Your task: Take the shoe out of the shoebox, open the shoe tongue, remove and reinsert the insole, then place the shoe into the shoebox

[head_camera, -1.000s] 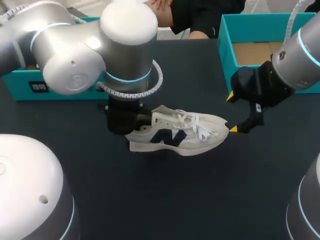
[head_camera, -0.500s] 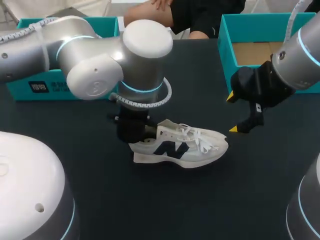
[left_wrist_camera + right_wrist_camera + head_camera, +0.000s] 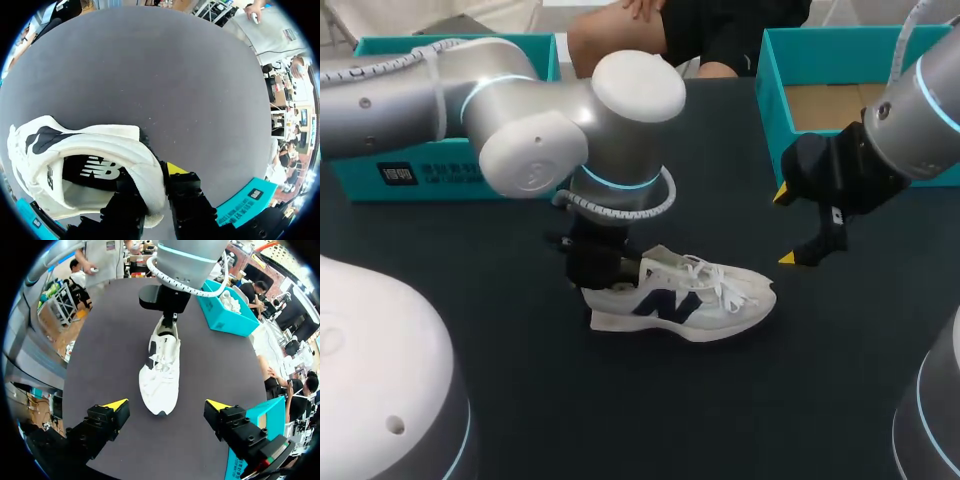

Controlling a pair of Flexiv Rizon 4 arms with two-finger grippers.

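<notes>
A white sneaker [image 3: 690, 300] with a dark logo and white laces stands upright on the dark table, toe toward my right side. My left gripper [image 3: 605, 265] is at its heel. In the left wrist view one finger is inside the shoe [image 3: 100, 145] and the other, yellow-tipped [image 3: 175, 168], is outside the heel collar, so the gripper is shut on the heel wall. My right gripper [image 3: 784, 225] hangs open just beyond the toe, touching nothing. In the right wrist view the toe of the shoe [image 3: 160, 370] points at the gap of that gripper [image 3: 166, 406].
An open teal shoebox [image 3: 775, 100] with a brown cardboard floor stands at the back right. A second teal box [image 3: 420, 170] stands at the back left, holding white paper in the right wrist view [image 3: 225, 315]. A person sits beyond the far table edge.
My left arm has lowered the shoe by its heel onto the table. The right arm has kept still, its gripper open.
</notes>
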